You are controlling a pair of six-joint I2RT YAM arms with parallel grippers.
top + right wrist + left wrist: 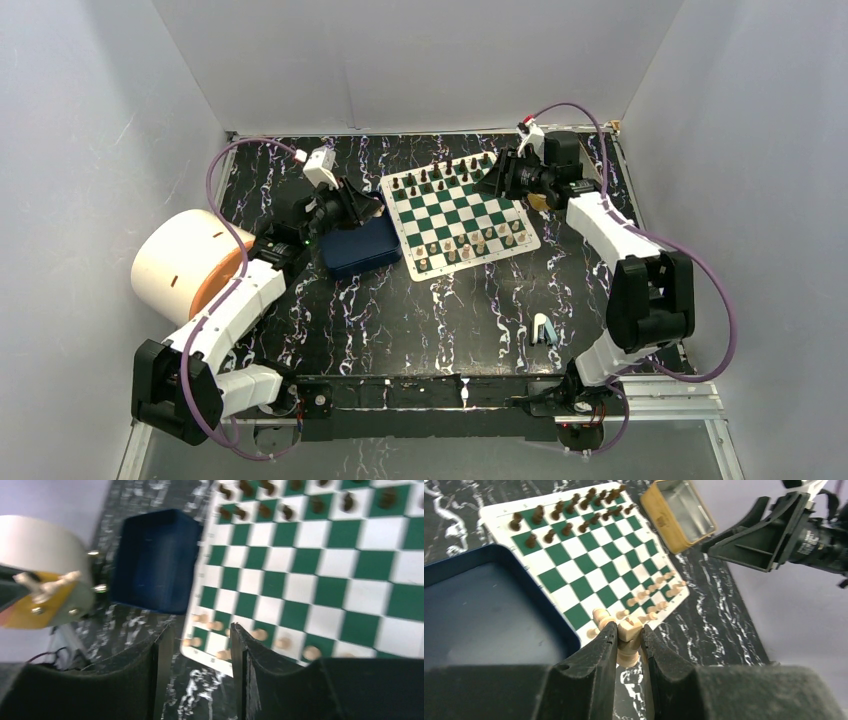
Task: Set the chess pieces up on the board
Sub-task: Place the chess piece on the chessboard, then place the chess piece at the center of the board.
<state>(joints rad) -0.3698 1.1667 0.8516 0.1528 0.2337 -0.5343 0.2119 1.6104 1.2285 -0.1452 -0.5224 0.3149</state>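
A cream chess piece (630, 636) is being grasped between the fingers of the left gripper (628, 629), beside the blue tray (345, 262) and near a corner of the board (460, 212). The board is being carried by the bench (400, 310), with the cream chess pieces (470, 245) ranked along its near edge and dark pieces (440, 178) along the far edge. The right gripper (201, 630) is being held released over the board's far right corner, jaws parted with nothing between them.

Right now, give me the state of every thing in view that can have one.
left gripper, shut on a cream piece.
right gripper, open, nothing between its fingers.
blue tray, empty.
yellow-rimmed tin, open, empty.
board, lying flat, pieces in rows at both ends.
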